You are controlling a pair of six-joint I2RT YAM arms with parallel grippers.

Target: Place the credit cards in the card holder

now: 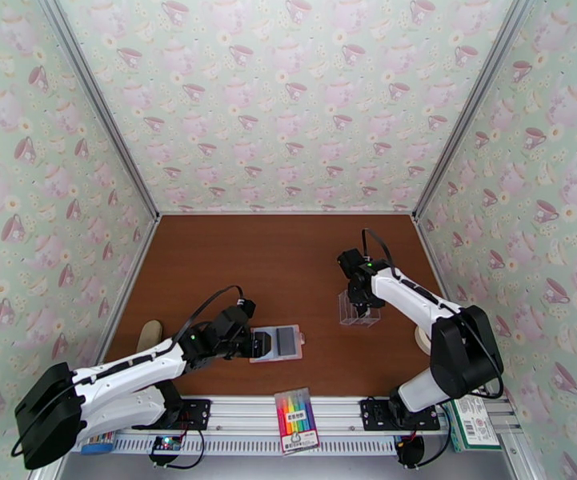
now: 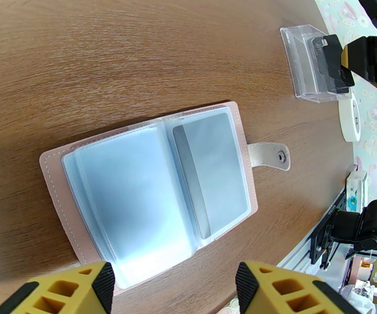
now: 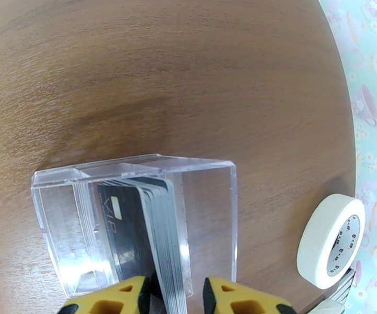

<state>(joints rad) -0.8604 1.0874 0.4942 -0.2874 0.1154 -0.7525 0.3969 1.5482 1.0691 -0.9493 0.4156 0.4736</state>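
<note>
While left fingers (image 2: 104,281) gape over card holder (image 2: 151,184), right fingers (image 3: 144,294) straddle credit cards (image 3: 136,226); grip unclear, tips cut off.

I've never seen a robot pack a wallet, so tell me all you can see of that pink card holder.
The card holder is a small pink wallet, leather-like with stitched edges, lying open and flat on the brown wooden table. Inside are cloudy clear plastic sleeves; one holds a grey card. A snap tab with a metal stud sticks out beside it. The open left pincer sits at one edge; contact is unclear.
</note>
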